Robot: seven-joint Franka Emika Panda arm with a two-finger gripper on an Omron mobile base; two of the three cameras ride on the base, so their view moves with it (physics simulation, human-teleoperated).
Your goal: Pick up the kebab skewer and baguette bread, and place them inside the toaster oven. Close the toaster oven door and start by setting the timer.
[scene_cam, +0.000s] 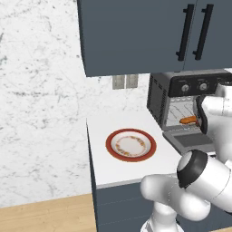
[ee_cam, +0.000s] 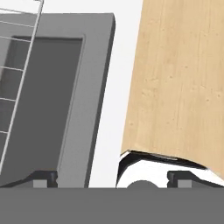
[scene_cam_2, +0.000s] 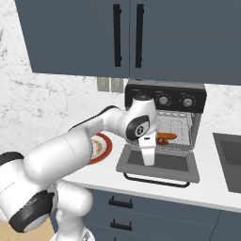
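Your oven [scene_cam_2: 164, 101] stands open; its door [scene_cam_2: 160, 162] lies flat on the counter [scene_cam: 122, 172], long axis running side to side. The gripper [scene_cam_2: 148, 162] hangs just above the door, jaws wide, holding nothing. Baguette [scene_cam_2: 167, 136] and skewer [scene_cam_2: 161, 141] sit inside on the rack. The plate [scene_cam: 131, 145] is empty. Judged next: lift the door's front edge.

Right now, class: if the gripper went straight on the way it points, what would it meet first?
The gripper points down with its fingers spread open. First in line looks like the lowered toaster oven door, near its outer edge. Depth is unclear, so it might just clear the rim onto the white counter.
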